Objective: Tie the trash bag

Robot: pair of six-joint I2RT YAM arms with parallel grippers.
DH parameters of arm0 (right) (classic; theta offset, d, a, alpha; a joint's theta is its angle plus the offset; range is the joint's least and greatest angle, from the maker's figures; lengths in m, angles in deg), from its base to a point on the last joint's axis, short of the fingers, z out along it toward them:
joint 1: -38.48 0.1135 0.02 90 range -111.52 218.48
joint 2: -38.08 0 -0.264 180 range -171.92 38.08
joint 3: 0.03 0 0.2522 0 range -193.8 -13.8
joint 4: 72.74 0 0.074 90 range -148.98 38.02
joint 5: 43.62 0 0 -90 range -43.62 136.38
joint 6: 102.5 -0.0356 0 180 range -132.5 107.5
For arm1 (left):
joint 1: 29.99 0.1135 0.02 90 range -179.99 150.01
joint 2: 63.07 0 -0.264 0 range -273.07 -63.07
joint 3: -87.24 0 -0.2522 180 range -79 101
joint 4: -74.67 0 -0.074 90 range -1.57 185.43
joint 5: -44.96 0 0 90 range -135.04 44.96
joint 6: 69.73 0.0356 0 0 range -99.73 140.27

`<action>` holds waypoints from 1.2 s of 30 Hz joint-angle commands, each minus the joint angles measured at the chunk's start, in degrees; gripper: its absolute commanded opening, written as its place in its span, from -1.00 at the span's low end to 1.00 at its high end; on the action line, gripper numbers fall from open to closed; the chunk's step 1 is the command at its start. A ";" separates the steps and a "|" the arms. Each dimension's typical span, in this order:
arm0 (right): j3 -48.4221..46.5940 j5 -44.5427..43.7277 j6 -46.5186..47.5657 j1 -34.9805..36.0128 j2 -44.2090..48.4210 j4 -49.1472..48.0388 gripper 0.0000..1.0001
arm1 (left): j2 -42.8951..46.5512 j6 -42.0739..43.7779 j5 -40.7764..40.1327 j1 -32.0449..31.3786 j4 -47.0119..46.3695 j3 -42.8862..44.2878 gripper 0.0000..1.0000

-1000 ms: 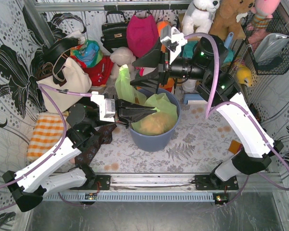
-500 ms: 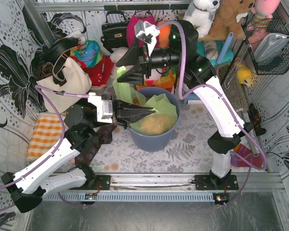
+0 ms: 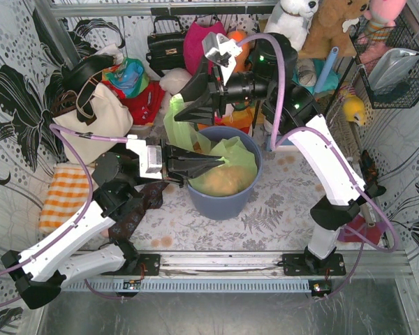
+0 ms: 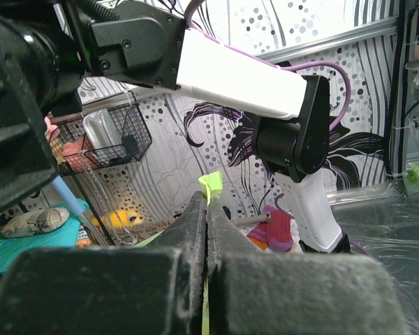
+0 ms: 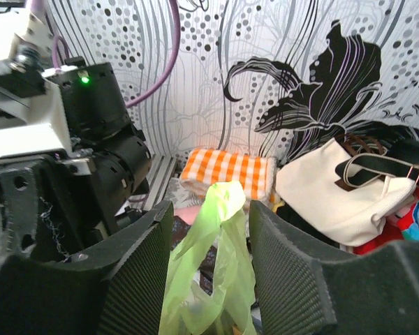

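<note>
The trash bag (image 3: 227,157) sits inside a blue-grey bin (image 3: 220,204) at the centre of the desk (image 3: 279,202), tan paper showing through its thin green plastic. The left hand (image 3: 216,162) reaches over the bin's rim with its fingers pressed together on a pinch of the bag's mouth, a green tip (image 4: 209,187) poking out above them. This likely anchors one side for the knot. A second flap (image 5: 216,272) stands upright at the bin's far left edge, between the spread fingers of the right hand (image 5: 209,216), which has not closed on it. Room looks tight behind the bin, where a cream tote (image 3: 101,118), a magenta bag (image 3: 206,45) and soft toys (image 3: 293,21) crowd the back wall. Bare desk shows to the near right.
</note>
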 commanded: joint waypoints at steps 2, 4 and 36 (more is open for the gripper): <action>-0.09 1.80 -2.53 0.20 2.49 -5.19 -0.08 | -0.19 0.60 0.49 0.21 -1.11 1.63 -1.00; 0.06 2.20 -2.51 0.19 2.30 -4.95 -0.09 | -0.18 0.47 0.53 0.21 -1.11 1.74 -1.00; 32.41 -39.91 -20.68 0.64 21.23 -19.97 -1.00 | -3.12 2.21 -17.14 0.21 -10.53 1.50 -1.00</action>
